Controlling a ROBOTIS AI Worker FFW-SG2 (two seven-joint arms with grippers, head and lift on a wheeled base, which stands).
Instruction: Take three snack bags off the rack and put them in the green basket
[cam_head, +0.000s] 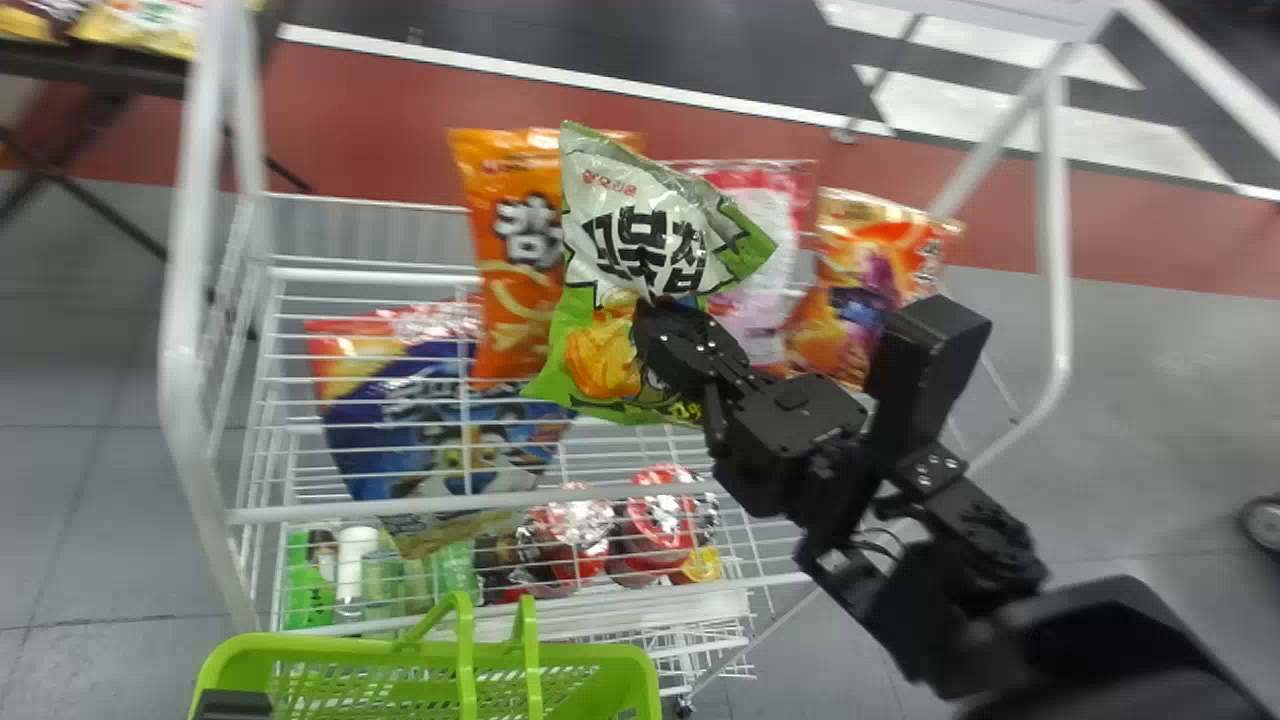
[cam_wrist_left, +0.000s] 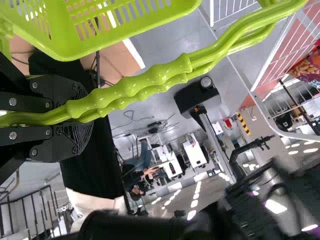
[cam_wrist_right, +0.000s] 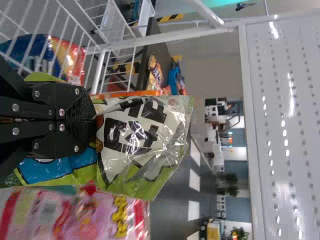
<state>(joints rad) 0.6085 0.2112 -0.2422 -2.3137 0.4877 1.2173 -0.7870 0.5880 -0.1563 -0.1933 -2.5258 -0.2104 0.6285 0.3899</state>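
Gripping the green-and-white snack bag (cam_head: 635, 225) at center frame is my right pincer (cam_head: 652, 308); its fingers are closed on the bag's film. This bag tilts in front of the rack's row. Labeling: large black characters on its pale panel, small red print near its top edge. Adjacent labels: the orange bag (cam_head: 505, 330), just left, bears white lettering; the pink bag (cam_head: 765, 290), just right, shows yellow lettering in the right wrist view. The red-and-orange bag (cam_head: 868, 265) is right of the pink bag. The blue bag (cam_head: 385, 430) sits lower left, behind wires of the white rack (cam_head: 182, 340). The green basket (cam_head: 330, 648) is at the bottom left of the frame; my left pincer (cam_wrist_left: 80, 117) is closed around its handles (cam_wrist_left: 145, 85).
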